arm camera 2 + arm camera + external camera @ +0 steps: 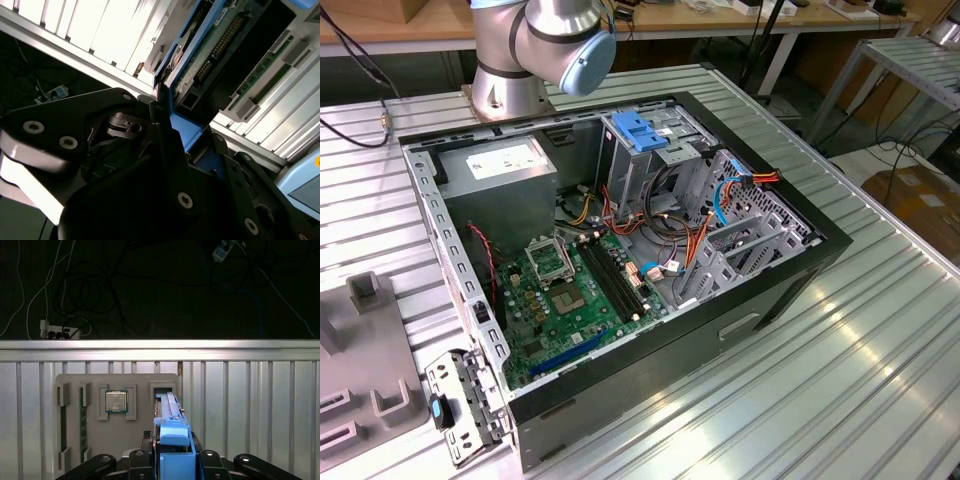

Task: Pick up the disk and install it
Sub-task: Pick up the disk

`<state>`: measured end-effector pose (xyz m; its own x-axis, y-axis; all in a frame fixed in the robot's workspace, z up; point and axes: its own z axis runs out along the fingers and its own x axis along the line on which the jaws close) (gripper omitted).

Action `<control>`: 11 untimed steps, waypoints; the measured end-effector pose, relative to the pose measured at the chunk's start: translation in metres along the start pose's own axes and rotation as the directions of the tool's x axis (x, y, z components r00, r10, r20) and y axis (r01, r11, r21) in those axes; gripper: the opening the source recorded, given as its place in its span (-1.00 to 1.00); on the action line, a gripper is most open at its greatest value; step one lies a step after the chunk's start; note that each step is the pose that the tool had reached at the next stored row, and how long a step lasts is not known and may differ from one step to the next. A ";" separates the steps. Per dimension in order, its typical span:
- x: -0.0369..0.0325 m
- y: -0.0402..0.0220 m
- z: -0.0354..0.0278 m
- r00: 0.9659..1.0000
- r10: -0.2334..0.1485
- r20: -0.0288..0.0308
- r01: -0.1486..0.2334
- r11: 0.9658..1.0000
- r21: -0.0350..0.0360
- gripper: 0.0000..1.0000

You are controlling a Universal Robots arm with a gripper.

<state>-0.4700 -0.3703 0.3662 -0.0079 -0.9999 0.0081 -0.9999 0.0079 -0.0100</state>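
You are in a robotics lab: an arm on a ribbed aluminium bench, an opened computer case, a power strip beyond the bench's edge.

No text is legible, even on the white sticker.

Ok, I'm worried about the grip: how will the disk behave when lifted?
The disk looks rigid, so it likely won't flex. Held on edge in the air, it would drop if released. The gripper clamps its smooth blue plastic frame, possibly slippery; its exposed circuit board seems fragile.
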 end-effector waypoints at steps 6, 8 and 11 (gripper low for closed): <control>0.0001 -0.0001 -0.0131 1.000 0.000 0.001 0.000 1.000 0.000 -0.25; 0.0002 -0.0001 -0.0184 1.000 0.000 0.003 0.000 1.000 0.000 -0.25; 0.0002 -0.0002 -0.0248 1.000 0.000 0.006 0.000 1.000 0.000 -0.25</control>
<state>-0.4700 -0.3703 0.3910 -0.0080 -1.0000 0.0023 -0.9999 0.0079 -0.0101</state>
